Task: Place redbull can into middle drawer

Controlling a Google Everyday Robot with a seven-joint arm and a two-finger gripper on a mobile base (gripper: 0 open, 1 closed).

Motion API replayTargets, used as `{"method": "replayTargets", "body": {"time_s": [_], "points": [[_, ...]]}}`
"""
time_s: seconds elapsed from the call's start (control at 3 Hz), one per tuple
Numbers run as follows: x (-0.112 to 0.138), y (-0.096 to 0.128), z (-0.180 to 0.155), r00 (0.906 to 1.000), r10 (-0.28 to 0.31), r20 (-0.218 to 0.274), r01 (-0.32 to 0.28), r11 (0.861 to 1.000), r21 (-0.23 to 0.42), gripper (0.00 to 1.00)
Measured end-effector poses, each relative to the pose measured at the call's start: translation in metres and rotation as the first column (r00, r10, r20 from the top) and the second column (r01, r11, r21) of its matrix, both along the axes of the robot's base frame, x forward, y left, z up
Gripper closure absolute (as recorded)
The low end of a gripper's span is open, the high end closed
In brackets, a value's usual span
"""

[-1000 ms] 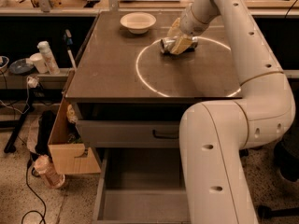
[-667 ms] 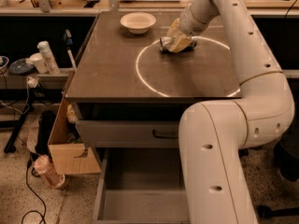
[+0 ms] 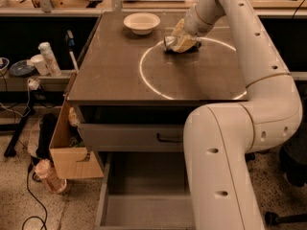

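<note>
the redbull can [image 3: 169, 43] lies at the far right of the tabletop [image 3: 115, 71], on the far edge of a white ring [image 3: 140, 73] marked on the surface; only its two ends show, the rest being covered by the end effector [image 3: 183, 40]. the end effector sits low over the can, touching or nearly touching it, and whether it has closed on the can cannot be told from this angle. the arm [image 3: 259, 56] reaches it from the right, and its thick lower link fills the foreground. a white bowl [image 3: 141, 23] stands near the can, to its left and further back, outside the ring, with nothing visible in it. below the tabletop a grey drawer front [image 3: 124, 137] with a black handle [image 3: 168, 139] is closed. under that the middle drawer [image 3: 144, 212] is pulled out toward the camera; the floor that shows is bare grey metal, but its right side is hidden behind the arm and its near edge is cut off by the frame. a cardboard box [image 3: 67, 150] stands open on the floor beside the cabinet's left side, its contents too dark to make out.
</note>
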State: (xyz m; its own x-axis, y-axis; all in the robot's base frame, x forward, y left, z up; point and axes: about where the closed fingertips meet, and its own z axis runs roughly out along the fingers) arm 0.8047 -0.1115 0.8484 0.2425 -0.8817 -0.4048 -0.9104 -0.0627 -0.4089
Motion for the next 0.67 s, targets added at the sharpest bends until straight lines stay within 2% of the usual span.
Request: {"method": "replayTargets", "body": {"time_s": [0.33,0.67], "points": [[0.0011,0.004,0.0145,0.9993,0.012,0.035,-0.012,1.0,0.007,1.0],[0.0011,0.004,0.0146,0.9993,0.012,0.035,-0.012,1.0,0.007,1.0]]}}
